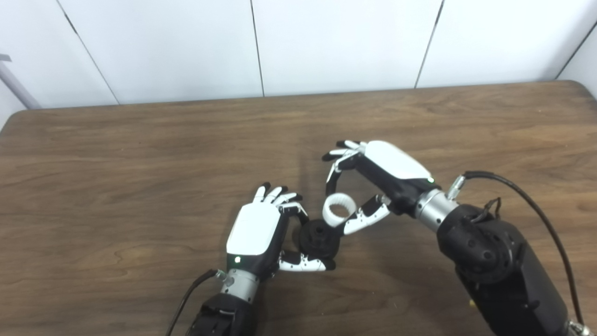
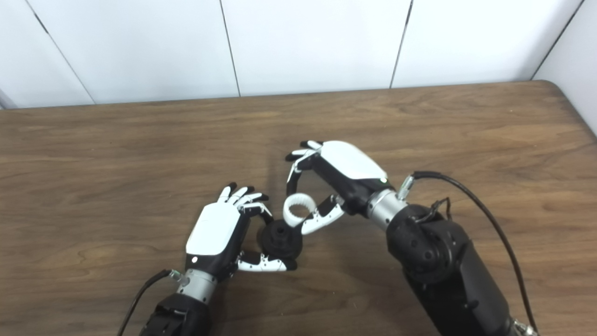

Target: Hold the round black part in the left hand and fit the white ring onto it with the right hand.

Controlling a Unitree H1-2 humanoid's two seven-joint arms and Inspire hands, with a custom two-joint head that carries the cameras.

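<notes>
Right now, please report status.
Left robot hand holds black part. Right robot hand pinches ring, touching the part's top, not seated. Nothing blocking.

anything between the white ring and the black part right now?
Nothing. In both eye views the white ring, held by the right hand, meets the black part in the left hand.

My right hand (image 2: 338, 179) pinches the ring (image 2: 297, 208) just above the black part (image 2: 279, 240) in my left hand (image 2: 224, 231).
</notes>
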